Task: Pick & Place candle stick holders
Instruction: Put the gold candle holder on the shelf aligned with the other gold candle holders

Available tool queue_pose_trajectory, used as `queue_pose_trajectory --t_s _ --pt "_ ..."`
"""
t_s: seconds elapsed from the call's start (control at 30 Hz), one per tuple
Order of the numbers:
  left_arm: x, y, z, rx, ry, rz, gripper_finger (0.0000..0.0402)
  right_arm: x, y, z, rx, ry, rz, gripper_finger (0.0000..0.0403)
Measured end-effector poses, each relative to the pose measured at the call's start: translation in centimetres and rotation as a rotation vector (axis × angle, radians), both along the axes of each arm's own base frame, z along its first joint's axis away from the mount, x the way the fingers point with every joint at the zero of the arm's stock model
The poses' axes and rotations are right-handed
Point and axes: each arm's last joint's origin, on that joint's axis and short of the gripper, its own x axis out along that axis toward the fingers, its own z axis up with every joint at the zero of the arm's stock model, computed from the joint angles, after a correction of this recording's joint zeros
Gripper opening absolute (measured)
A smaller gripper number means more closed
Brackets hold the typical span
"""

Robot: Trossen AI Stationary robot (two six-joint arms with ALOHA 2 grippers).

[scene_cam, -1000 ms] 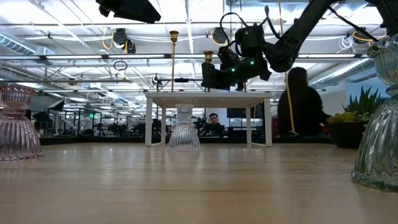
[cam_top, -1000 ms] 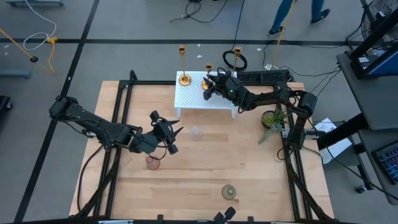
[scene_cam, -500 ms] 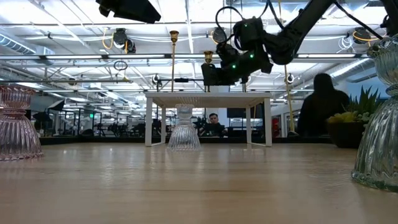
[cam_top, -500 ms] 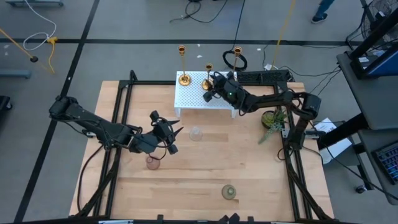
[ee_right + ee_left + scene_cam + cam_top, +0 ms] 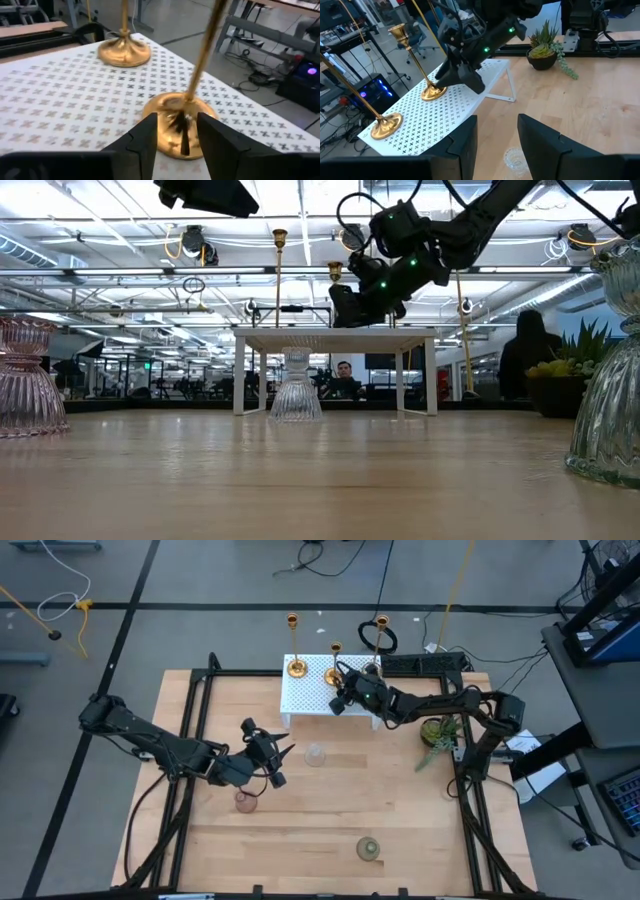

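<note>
Right wrist view shows the right gripper (image 5: 175, 131) open and empty before the gold candlestick (image 5: 182, 122) on the white perforated stand (image 5: 65, 107), so I think it should back away from the stem (left gripper (image 5: 272, 762) waits open over the table).

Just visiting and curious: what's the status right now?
Right tool open over white stand, facing a gold candlestick. Left tool open, waiting near clear holder. Nothing in the way.
</note>
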Motion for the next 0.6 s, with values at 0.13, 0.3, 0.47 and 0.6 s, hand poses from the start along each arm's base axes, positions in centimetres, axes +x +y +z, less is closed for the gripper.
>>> queue_pose_trajectory --t_s 0.13,0.3,0.47,0.6 --pt "0.0 0.0 0.0 0.000 0.000 0.000 0.0147 0.2 0.2 0.1 0.024 -0.022 0.065 0.0092" --pt "0.0 0.0 0.0 -0.002 -0.001 0.000 0.0147 -0.3 -0.8 0.1 0.030 -0.030 0.040 0.0017" --pt "0.0 0.0 0.0 0.000 0.000 0.000 0.0147 -1.0 -2.5 0.1 0.068 -0.063 0.060 0.0009" --pt "0.0 0.0 0.0 0.014 0.009 -0.004 0.0147 -1.4 -3.4 0.1 0.115 -0.090 0.168 0.0001"
